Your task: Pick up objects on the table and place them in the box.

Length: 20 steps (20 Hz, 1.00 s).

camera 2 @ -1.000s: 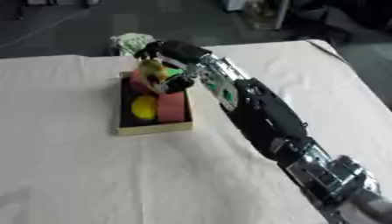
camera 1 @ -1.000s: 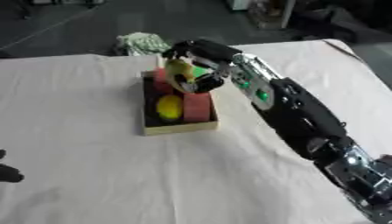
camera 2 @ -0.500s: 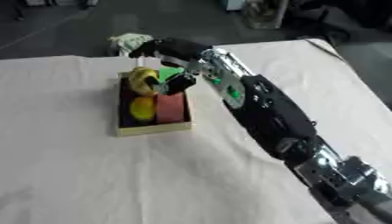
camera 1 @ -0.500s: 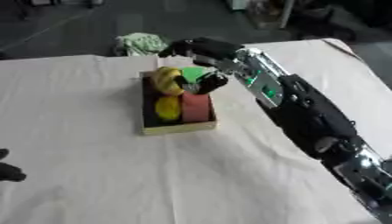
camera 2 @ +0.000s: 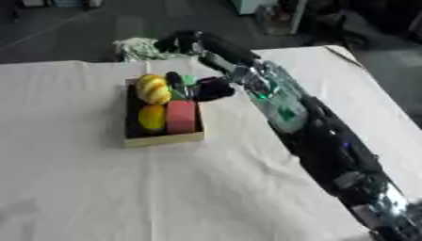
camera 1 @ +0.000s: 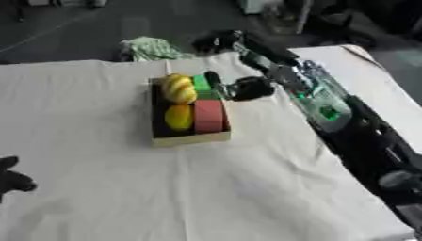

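White cloth covers the table [camera 1: 99, 188] from edge to edge, with dark floor beyond the far side. Across the right half stretches the robot's right arm [camera 1: 329, 108], black with silver joints, reaching from the lower right toward the middle. Near the centre sits the box [camera 1: 191, 138], a shallow tray with pale walls and a dark inside. Beyond it, at the table's far edge, lies a crumpled green-and-white cloth [camera 1: 150, 47].

Half a second ago the right hand [camera 1: 247, 88] hung over the box's far end with the yellow striped object in its fingers; now it has drawn back to the box's right far corner and holds nothing, its fingers released and relaxed, one dark finger [camera 1: 214, 80] lying just beside the green block [camera 1: 202, 86]. The yellow striped object [camera 1: 178, 88] now rests in the box's far left part, tilted against the green block. Nearer in the box sit a red block [camera 1: 208, 116] on the right and a smaller yellow round thing [camera 1: 179, 117] on the left, as before.

The left hand [camera 1: 12, 178] shows at the lower left edge, open, where it was earlier.
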Available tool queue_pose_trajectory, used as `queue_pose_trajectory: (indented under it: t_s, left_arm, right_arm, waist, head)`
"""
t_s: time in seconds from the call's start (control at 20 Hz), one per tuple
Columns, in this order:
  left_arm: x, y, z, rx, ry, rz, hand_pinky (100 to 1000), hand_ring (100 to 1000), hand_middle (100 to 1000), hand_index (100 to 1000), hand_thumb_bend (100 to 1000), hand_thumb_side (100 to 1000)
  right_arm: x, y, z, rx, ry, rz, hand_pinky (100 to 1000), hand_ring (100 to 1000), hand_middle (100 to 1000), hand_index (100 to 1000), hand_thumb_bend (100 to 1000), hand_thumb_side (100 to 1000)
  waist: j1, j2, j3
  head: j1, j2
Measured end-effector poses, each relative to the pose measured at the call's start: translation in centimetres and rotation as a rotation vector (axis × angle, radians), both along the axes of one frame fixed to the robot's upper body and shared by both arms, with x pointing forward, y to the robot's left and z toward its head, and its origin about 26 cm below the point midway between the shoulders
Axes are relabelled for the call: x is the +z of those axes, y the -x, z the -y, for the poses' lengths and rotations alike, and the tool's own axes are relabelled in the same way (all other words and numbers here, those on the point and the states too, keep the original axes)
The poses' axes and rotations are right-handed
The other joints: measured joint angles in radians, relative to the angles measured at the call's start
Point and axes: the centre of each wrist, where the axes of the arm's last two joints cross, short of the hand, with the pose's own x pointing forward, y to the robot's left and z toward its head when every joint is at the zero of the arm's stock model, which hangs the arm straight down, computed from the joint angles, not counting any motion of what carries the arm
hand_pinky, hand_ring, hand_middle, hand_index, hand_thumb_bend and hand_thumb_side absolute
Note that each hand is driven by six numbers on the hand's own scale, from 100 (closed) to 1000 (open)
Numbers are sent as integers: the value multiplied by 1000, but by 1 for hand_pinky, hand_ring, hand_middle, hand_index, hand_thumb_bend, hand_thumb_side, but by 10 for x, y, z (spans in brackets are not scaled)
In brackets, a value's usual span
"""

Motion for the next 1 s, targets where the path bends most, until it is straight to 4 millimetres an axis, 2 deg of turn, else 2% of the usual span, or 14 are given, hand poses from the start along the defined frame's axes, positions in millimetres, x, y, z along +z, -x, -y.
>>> queue_pose_trajectory:
  t_s: [0.2,0.25,0.3,0.35,0.5,0.6,0.65,1.0]
  left_arm:
    - [3,-2,1,4,5,10,819,639,583,831,100,691]
    - [4,-2,1,3,7,12,819,640,584,831,100,691]
    - [5,-3,2,2,8,15,819,641,585,831,100,689]
    - [6,-3,2,1,10,16,820,642,587,832,100,691]
    - [7,-4,4,-4,23,20,820,645,590,832,100,689]
    - [7,-4,4,-5,26,19,820,647,593,832,100,690]
    - [7,-4,4,-5,29,18,820,647,594,832,100,691]
    - [5,-3,9,-13,43,6,821,657,604,833,100,708]
  right_arm:
    - [-20,32,-3,41,-237,-67,738,756,711,858,100,519]
    - [-26,37,-4,45,-277,-83,736,754,708,857,100,523]
    - [-33,41,-5,48,-312,-97,734,752,705,856,100,485]
    - [-40,44,-5,49,-339,-112,730,749,701,854,100,525]
    - [-59,53,-7,45,-391,-146,722,739,687,848,100,526]
    - [-68,56,-8,45,-412,-159,718,735,682,846,100,495]
    - [-71,57,-9,46,-420,-165,718,735,681,846,100,522]
    - [-84,63,-19,48,-427,-210,710,719,666,840,100,510]
  waist:
    - [0,2,-17]
    - [2,3,-18]
    - [3,3,-20]
    - [3,5,-24]
    - [11,5,-32]
    - [20,5,-37]
    - [24,5,-41]
    - [40,-1,-67]
  head:
    - [27,1]
    - [33,1]
    - [41,2]
    - [49,4]
    - [82,11]
    - [110,22]
    - [127,30]
    - [225,103]
